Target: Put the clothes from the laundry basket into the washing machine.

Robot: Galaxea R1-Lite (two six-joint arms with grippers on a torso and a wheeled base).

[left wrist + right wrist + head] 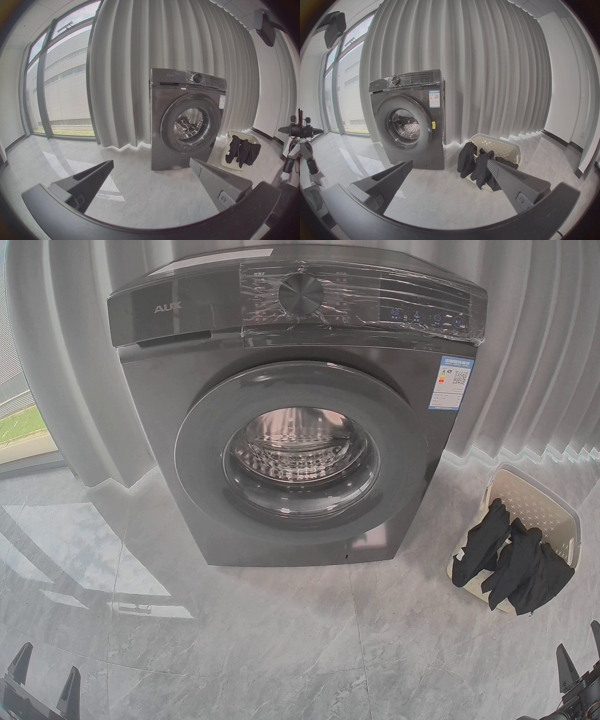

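A grey front-loading washing machine (pixel 300 421) stands ahead with its round door shut over the steel drum (pixel 301 459). To its right a cream laundry basket (pixel 550 509) sits on the floor with black clothes (pixel 512 559) draped over its front rim. My left gripper (pixel 44 674) is low at the near left, open and holding nothing. My right gripper (pixel 582 649) is low at the near right, open, well short of the basket. The left wrist view has the machine (pixel 187 118) and basket (pixel 229 137) far off; the right wrist view has the clothes (pixel 475 162) nearer.
Pale curtains (pixel 537 352) hang behind the machine and basket. A tall window (pixel 62 84) lies to the left. Wide grey tiled floor (pixel 262 627) stretches between me and the machine.
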